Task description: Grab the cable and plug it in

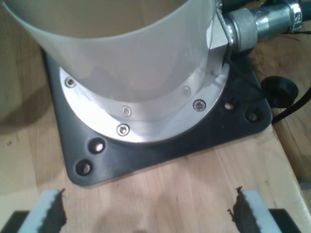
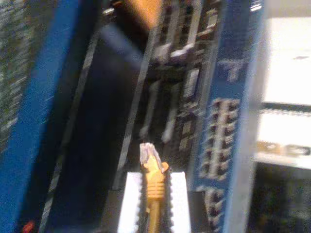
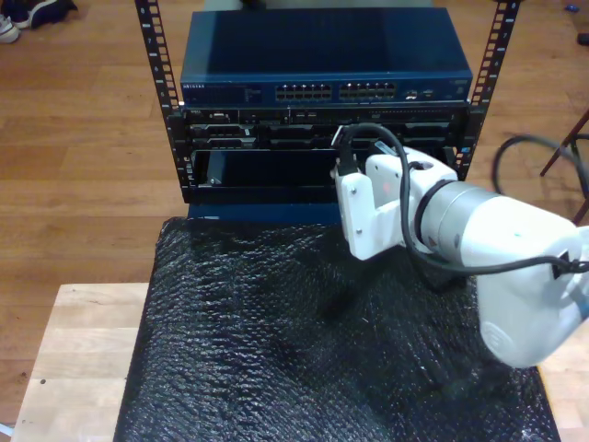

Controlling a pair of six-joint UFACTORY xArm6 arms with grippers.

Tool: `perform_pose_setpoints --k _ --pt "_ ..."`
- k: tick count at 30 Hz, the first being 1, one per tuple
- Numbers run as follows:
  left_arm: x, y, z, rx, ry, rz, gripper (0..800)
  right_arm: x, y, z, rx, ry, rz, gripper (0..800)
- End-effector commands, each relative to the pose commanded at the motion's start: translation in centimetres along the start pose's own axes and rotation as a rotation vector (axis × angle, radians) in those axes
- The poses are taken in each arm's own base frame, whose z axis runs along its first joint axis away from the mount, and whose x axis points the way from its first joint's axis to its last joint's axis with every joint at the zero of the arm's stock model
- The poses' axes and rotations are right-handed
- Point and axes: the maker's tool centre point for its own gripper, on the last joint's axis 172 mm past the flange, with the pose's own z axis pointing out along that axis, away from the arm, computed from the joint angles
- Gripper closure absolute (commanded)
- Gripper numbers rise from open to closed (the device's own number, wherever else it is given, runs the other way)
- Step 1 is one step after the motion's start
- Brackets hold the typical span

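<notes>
Currently my second gripper (image 2: 154, 204) has its fingers (image 2: 130, 204) clamped on the cable (image 2: 154, 182), plug facing the rack (image 3: 322, 138); insertion remains. My first gripper (image 1: 146, 213) fingers stand apart.

first arm: my first gripper (image 1: 148, 213) points down at its own arm's base, jaws spread wide, nothing between them | second arm: reaches in from the exterior view's right over the bench, wrist level | my second gripper (image 2: 154, 194): jaws clamped (serrated pads) on the cable (image 2: 154, 182)
</notes>
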Motion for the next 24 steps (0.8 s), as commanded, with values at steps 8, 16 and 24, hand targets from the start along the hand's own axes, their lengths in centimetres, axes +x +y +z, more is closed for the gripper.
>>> perform_pose_setpoints --k 8,16,24 --pt "0.0 0.0 0.0 0.001 -0.002 0.000 0 -3.5 1.7 0.7 -0.145 -0.070 0.126 800" --pt "0.0 0.0 0.0 0.000 0.000 0.000 0 -7.1 2.9 -0.2 -0.209 -0.184 0.135 800" --pt "0.0 0.0 0.0 0.001 0.000 0.000 0 -7.6 3.5 0.3 -0.339 -0.182 0.139 800"
